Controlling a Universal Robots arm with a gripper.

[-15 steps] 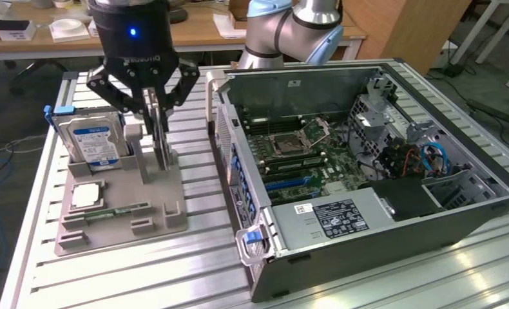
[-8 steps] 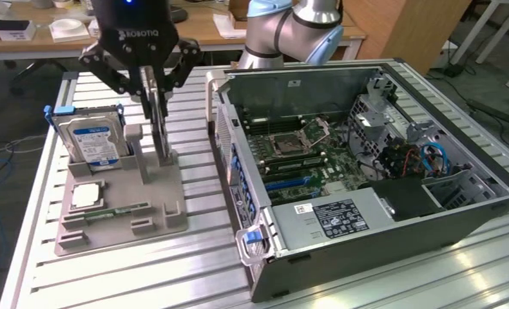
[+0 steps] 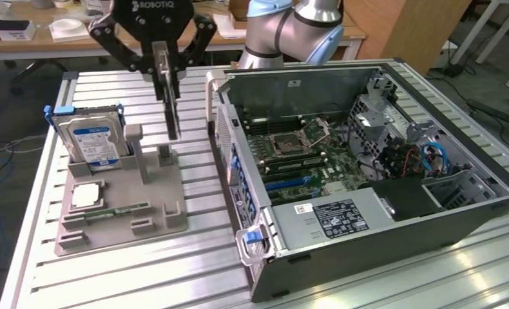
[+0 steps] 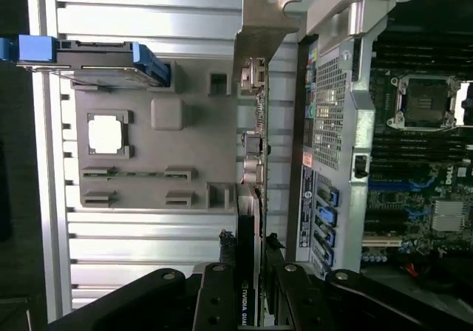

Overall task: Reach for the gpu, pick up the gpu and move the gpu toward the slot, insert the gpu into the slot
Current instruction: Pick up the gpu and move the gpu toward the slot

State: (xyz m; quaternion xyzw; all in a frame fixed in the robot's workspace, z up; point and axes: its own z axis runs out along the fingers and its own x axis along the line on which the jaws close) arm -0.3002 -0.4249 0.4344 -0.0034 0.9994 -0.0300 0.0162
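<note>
Black two-fingered claw (image 3: 166,77): clamped on a thin dark gpu card (image 3: 174,119), which is held on edge above a grey moulded holder (image 3: 121,228). In the holder are kept an upright silver, blue-labelled hard drive (image 3: 91,138), a square chip (image 3: 84,195) and a slim memory stick (image 3: 117,211). Beside it on the ribbed aluminium table (image 3: 151,277) is set an open black computer case (image 3: 460,212), with a green motherboard (image 3: 306,148) inside.

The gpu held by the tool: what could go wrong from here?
1. The tool grips the thin dark card with the silver metal bracket near one end; it might tilt or slip.
2. The card hangs beside the open black computer case; its lower edge could strike the perforated wall when carried across.
</note>
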